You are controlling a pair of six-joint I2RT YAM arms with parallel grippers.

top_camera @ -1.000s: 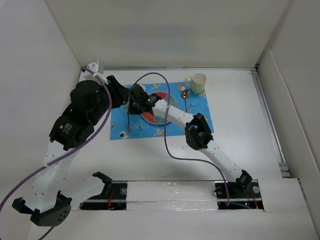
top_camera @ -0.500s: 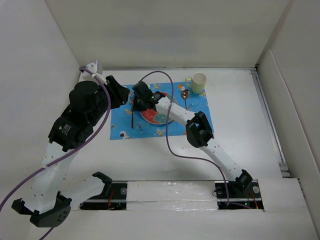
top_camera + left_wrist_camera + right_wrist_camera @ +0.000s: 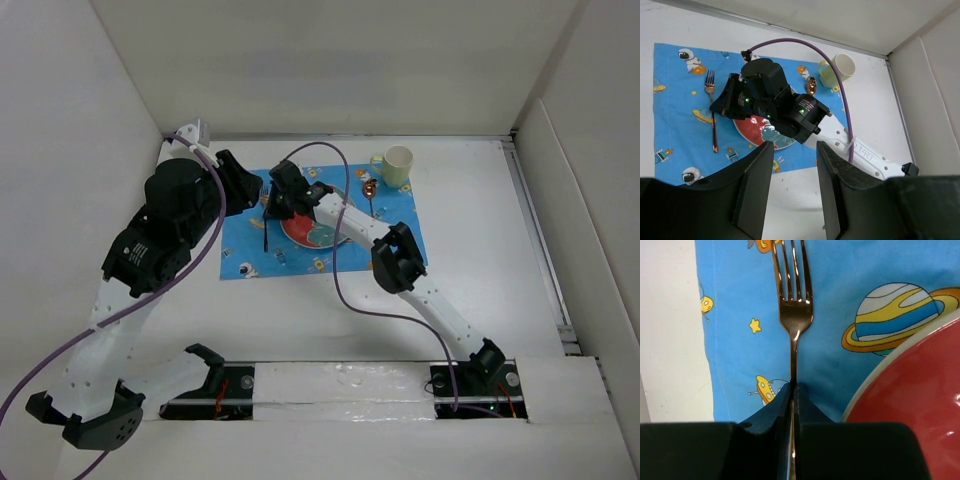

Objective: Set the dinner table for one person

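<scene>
While your left arm has hardly stirred over the last second, your right gripper (image 3: 272,207) has carried the copper-coloured metal fork (image 3: 266,232) a little toward the top of the overhead frame. The fork now sits closer alongside the round red plate (image 3: 310,235), where before it lay lower down the left strip of the blue cartoon-print cloth (image 3: 400,228).

In the right wrist view the fingers are all but together, pinching the fork's thin handle. The tines point to the top of that frame and the plate's pale rim is just beside them at lower right. The fork looks laid on the cloth, though you cannot be sure from these views that it is fully down.

Your left gripper (image 3: 795,147) hangs over the upper left of the scene, looking down on the setting, its fingers moderately apart with nothing between them.

The white matte dinner table (image 3: 480,270) fills the middle of the overhead frame, with the cloth at its upper centre. On the cloth, a copper spoon (image 3: 371,197) lies to the right of the plate and a pale green mug (image 3: 397,165) stands at the upper right corner.

So the fork appears to have reached its proper side, and the setting looks nearly done. What you likely need next is a clean let-go and a straight lift, so the handle is not dragged askew.
</scene>
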